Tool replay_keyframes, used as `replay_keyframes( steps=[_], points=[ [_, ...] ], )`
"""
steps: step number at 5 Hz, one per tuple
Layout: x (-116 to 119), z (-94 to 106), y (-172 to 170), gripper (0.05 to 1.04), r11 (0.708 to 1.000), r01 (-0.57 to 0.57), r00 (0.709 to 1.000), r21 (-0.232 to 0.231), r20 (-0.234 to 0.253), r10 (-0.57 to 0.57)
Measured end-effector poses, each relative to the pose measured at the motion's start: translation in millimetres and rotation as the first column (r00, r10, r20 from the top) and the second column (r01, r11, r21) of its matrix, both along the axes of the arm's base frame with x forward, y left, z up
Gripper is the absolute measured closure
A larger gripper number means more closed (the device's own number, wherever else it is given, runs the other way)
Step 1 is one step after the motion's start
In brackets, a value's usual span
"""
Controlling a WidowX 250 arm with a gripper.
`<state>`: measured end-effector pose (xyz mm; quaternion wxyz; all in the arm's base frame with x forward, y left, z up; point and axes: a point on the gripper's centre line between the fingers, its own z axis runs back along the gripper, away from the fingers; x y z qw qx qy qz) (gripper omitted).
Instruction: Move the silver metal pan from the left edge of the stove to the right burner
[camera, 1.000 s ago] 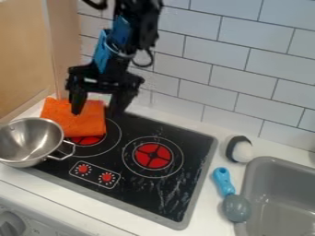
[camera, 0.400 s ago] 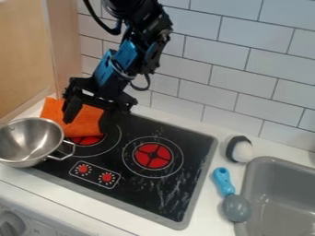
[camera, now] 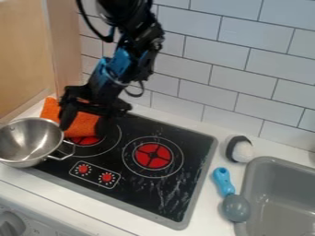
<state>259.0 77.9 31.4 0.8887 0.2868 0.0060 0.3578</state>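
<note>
So, the black gripper (camera: 86,124) is hanging over the back left part of the toy stove (camera: 141,193), right at the orange cloth (camera: 51,109). Its jaws are spread pretty wide, one on each side of a patch of the cloth as the camera sees it, and they're not pinching anything. Can't really tell whether either one is touching the fabric, tbh.

The cloth itself is at the back left corner of the stove, spilling onto the white counter (camera: 212,205) and reaching up to the left burner (camera: 85,140), which is partly hidden. Just in front of it, at the left edge of the view, there's a shiny metal bowl (camera: 26,140) with its wire handle (camera: 64,156) sticking out over the stovetop.

Further right you've got the other red burner (camera: 152,156), and toward the front there's a little panel with two red knobs (camera: 82,169). On the counter between the stove and the grey sink (camera: 280,193) lies a tool with a blue handle (camera: 223,181) and a rounded grey end, and behind that a rounded black and white thing (camera: 241,150). White tiles (camera: 237,73) run along the back, with a wooden panel (camera: 25,55) on the left.
</note>
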Motion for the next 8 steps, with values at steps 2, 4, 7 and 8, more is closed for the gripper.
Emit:
replay_keyframes(
  steps=[2,4,7,8],
  points=[
    [-5,-14.9,13,0.085,0.999,-0.037,0.999,-0.017,-0.008,0.037],
    [1,-20.1,16,0.411,0.999,-0.043,0.999,-0.015,-0.003,0.043],
    [-3,-24.7,17,1.011,0.998,-0.064,0.998,0.005,-0.029,0.064],
    [-4,-24.8,17,1.016,0.998,-0.061,0.998,0.002,-0.035,0.061]
  ],
)
